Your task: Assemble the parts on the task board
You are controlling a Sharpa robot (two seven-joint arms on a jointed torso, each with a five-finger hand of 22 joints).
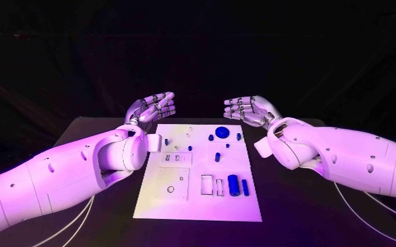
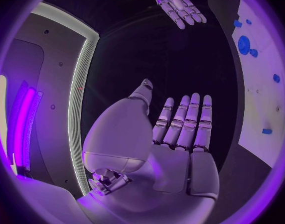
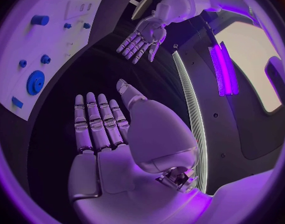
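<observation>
The white task board point(image 1: 186, 201) lies in the middle of the black table. On it are a round blue disc point(image 1: 222, 131), small blue pegs point(image 1: 217, 156) and two long blue cylinders point(image 1: 233, 184) near the front right. My left hand point(image 1: 151, 108) hovers past the board's far left corner, fingers straight and apart, holding nothing; its palm point(image 2: 180, 134) faces back toward me. My right hand point(image 1: 250, 110) hovers past the far right corner, also open and empty, palm point(image 3: 102, 134) facing inward. The disc point(image 3: 35, 81) and board point(image 3: 30, 50) appear beside it.
Recessed slots point(image 1: 207, 183) and a small ring hole point(image 1: 171, 189) mark the board's near half. Black table surface point(image 1: 297, 212) surrounds the board on both sides. Each wrist view also shows the other hand point(image 2: 177, 5) point(image 3: 139, 42) across the gap.
</observation>
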